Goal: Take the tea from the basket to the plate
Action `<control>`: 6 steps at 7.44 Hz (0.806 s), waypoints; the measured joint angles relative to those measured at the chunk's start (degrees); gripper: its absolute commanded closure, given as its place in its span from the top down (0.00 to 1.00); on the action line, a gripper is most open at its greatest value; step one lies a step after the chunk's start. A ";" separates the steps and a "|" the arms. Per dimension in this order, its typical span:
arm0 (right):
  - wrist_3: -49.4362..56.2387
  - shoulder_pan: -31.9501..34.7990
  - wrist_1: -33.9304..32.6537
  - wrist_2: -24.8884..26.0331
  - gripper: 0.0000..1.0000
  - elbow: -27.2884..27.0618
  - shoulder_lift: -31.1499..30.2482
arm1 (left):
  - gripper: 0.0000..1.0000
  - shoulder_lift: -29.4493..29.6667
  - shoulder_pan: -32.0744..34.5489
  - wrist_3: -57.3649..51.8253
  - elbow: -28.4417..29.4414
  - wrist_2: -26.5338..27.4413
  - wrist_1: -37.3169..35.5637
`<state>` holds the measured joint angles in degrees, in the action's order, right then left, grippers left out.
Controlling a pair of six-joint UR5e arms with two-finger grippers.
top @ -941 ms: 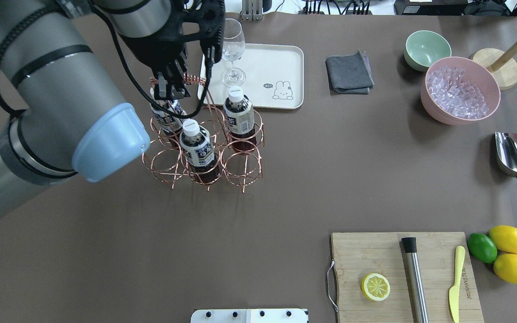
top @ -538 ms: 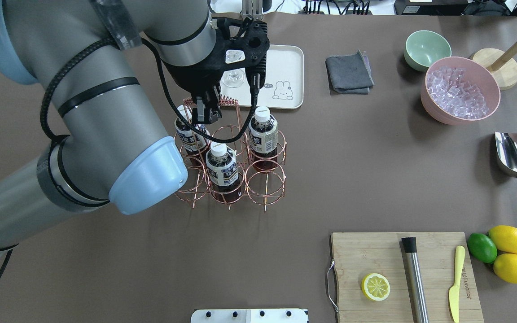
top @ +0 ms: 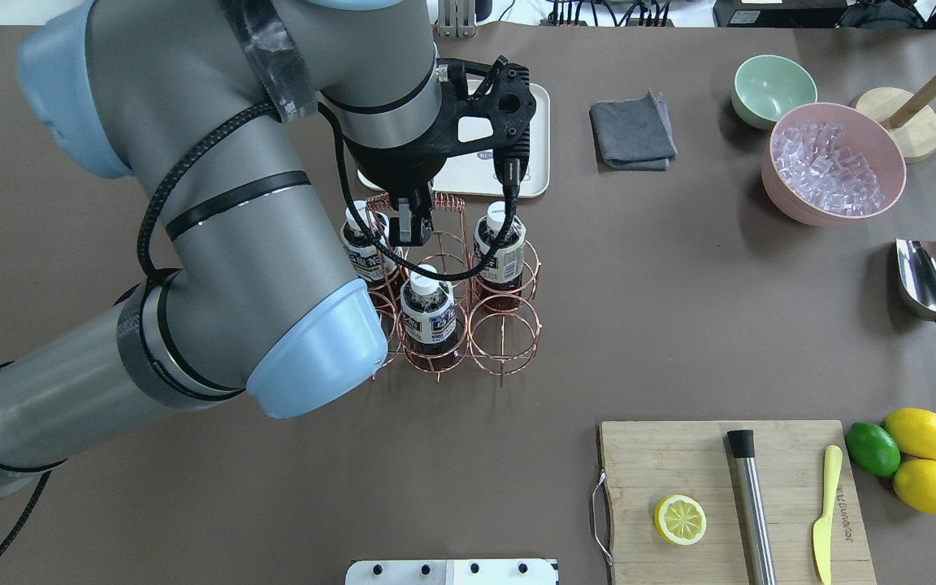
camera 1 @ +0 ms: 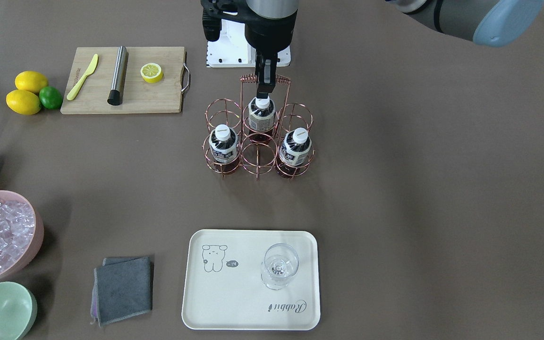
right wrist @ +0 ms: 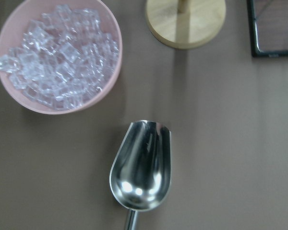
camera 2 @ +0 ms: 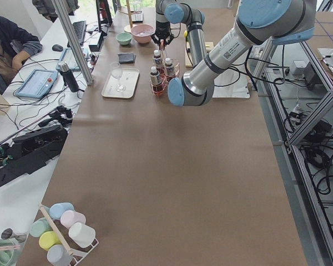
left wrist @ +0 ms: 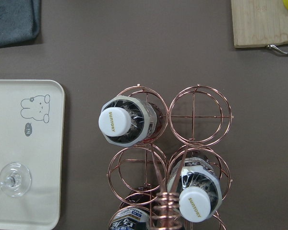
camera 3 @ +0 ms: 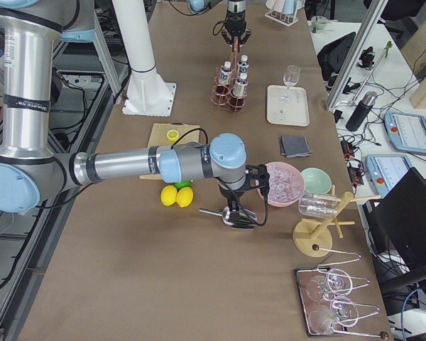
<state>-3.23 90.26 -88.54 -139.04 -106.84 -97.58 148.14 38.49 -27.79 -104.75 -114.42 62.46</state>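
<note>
My left gripper (top: 409,223) is shut on the coiled handle of the copper wire basket (top: 509,325) and shows in the front view (camera 1: 265,85) too. The basket holds three bottles. All are dark-labelled tea, one in a near ring (top: 427,309) and one at the far left (top: 361,244). The third (top: 500,248) stands at the far right. The left wrist view shows two bottles and part of the third. The cream plate (camera 1: 243,307) lies beyond the basket. My right gripper (camera 3: 238,206) hovers over a scoop; I cannot tell whether it is open.
A wine glass (camera 1: 279,271) stands on the plate. A grey cloth (top: 632,130), a green bowl (top: 773,89), a pink bowl of ice (top: 834,162) and a metal scoop (top: 931,284) lie to the right. A cutting board (top: 736,496) with a lemon half and some citrus sits near right.
My left arm has carried the basket, with its three bottles, to the right and nearer the robot, off the plate's left corner. The arm now covers the wine glass from overhead.
</note>
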 measured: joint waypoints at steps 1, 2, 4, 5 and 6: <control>-2.86 -1.86 7.39 -0.31 1.00 -0.15 0.15 | 0.00 0.19 -0.26 0.32 0.29 0.21 0.02; -5.99 -4.63 16.08 -0.03 1.00 -0.14 0.24 | 0.00 0.21 -0.45 0.46 0.43 0.29 0.03; -9.86 -9.85 30.25 1.03 1.00 0.00 1.52 | 0.00 0.22 -0.65 0.91 0.50 0.33 0.03; -13.66 -11.75 34.74 1.27 1.00 -0.19 3.56 | 0.00 0.22 -0.68 1.34 0.51 0.34 0.04; -18.91 -13.56 40.00 1.65 1.00 -0.10 5.74 | 0.00 0.22 -0.70 1.56 0.48 0.34 0.08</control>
<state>-22.13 76.70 -48.54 -137.39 -106.94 -91.84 148.36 37.79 -26.23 -104.27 -114.08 62.53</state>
